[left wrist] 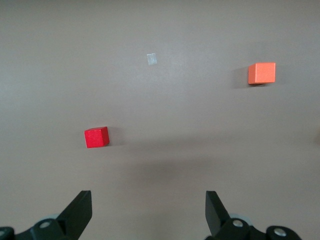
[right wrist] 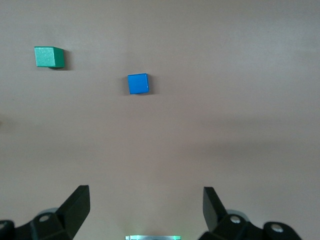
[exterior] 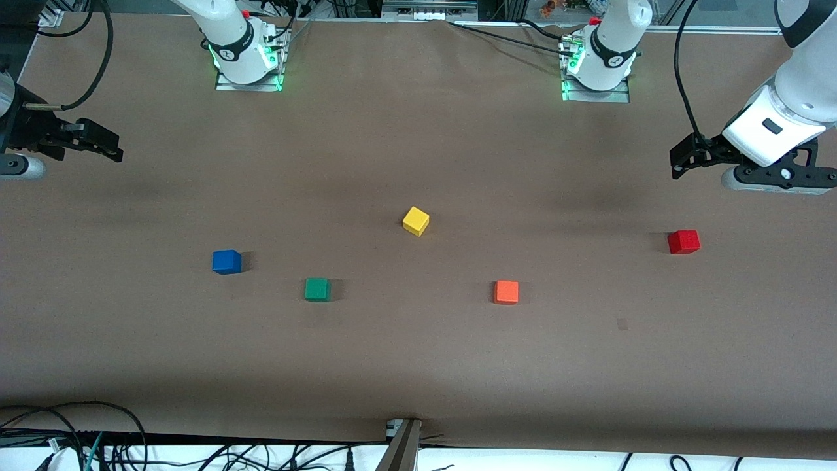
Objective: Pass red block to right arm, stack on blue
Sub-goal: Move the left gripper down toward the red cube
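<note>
In the front view both arms are cut off at the frame's edges. The right end effector (exterior: pixel 108 147) hangs above the worktop (exterior: pixel 418 353) at the right arm's end; the left end effector (exterior: pixel 680 160) hangs at the left arm's end, seemingly over bare worktop near the red block (exterior: pixel 684 241). The blue block (exterior: pixel 226 261) sits toward the right arm's end, a green block (exterior: pixel 317 289) beside it.

The left wrist view shows only the fingertips (left wrist: pixel 80 207), spread wide and empty, with the red block (left wrist: pixel 96 137) apart from them and an orange block (left wrist: pixel 261 73).

The right wrist view shows the fingertips (right wrist: pixel 77 205) equally wide and empty, with the blue block (right wrist: pixel 138 83) and the green block (right wrist: pixel 49 56).
</note>
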Robot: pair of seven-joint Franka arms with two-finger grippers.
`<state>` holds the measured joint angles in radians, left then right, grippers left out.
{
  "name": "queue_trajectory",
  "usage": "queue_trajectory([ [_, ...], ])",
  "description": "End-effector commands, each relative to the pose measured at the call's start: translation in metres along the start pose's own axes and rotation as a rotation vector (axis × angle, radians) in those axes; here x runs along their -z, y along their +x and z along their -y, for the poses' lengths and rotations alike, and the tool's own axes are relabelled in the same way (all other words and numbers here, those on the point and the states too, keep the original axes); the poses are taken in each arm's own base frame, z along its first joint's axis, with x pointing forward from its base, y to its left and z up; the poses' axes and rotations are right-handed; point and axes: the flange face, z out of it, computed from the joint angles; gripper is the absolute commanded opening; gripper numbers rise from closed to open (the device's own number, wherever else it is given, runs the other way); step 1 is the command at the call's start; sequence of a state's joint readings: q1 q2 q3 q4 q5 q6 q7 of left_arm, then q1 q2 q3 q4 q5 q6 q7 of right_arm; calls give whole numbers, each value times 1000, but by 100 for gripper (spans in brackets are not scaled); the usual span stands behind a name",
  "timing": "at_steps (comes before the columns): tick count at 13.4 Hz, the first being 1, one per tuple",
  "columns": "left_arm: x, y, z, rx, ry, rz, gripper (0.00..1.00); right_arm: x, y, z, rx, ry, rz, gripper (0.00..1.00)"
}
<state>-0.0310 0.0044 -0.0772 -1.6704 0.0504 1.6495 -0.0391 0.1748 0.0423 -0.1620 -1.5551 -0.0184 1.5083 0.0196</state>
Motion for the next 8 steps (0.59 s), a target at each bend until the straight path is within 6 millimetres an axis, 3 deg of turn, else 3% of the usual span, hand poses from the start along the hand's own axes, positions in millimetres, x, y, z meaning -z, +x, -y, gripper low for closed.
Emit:
queue_trajectory([
  [1, 6, 1, 2, -13, -19, 1, 100, 4, 1, -2, -4, -16, -7, 100],
  [8, 5, 0, 0, -16, -18, 9, 100, 4, 1, -2, -4, -16, -7, 100],
])
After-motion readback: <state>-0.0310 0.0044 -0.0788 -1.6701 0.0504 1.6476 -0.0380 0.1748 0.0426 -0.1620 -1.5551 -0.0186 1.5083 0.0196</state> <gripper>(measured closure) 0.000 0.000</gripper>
